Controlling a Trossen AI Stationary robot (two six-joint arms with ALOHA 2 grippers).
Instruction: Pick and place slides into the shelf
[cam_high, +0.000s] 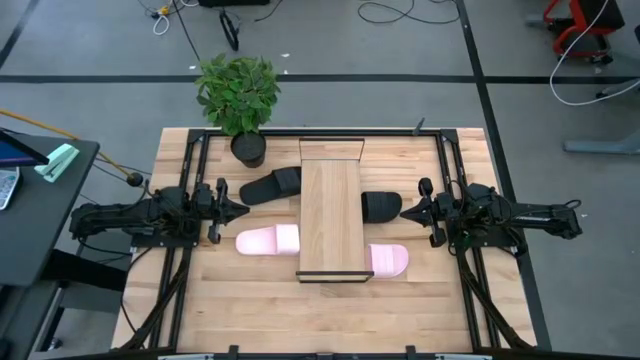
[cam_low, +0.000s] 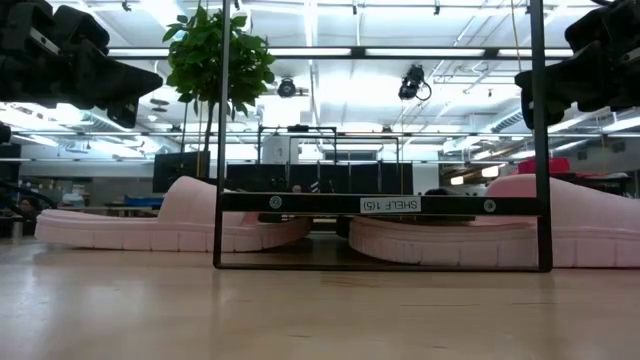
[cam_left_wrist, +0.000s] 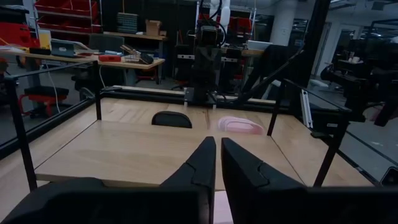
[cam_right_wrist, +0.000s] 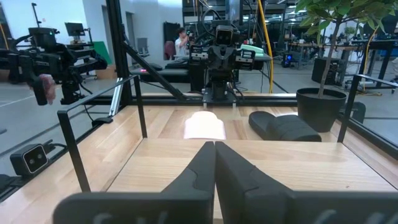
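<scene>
The shelf (cam_high: 330, 215) stands in the middle of the table, a light wood board on a thin black frame (cam_low: 380, 204). Several slides lie flat on the tabletop with one end under it. A black slide (cam_high: 272, 185) and a pink slide (cam_high: 268, 240) stick out on the left. Another black slide (cam_high: 380, 207) and another pink slide (cam_high: 388, 260) stick out on the right. My left gripper (cam_high: 240, 207) hovers shut between the two left slides. My right gripper (cam_high: 408, 212) hovers shut just beside the right black slide. Both grippers are above the table in the low view.
A potted plant (cam_high: 240, 100) stands at the far edge, left of the shelf, close to the left black slide. Black rails run along the table's left and right sides (cam_high: 190, 200). Bare wood lies near the front edge (cam_high: 330, 320).
</scene>
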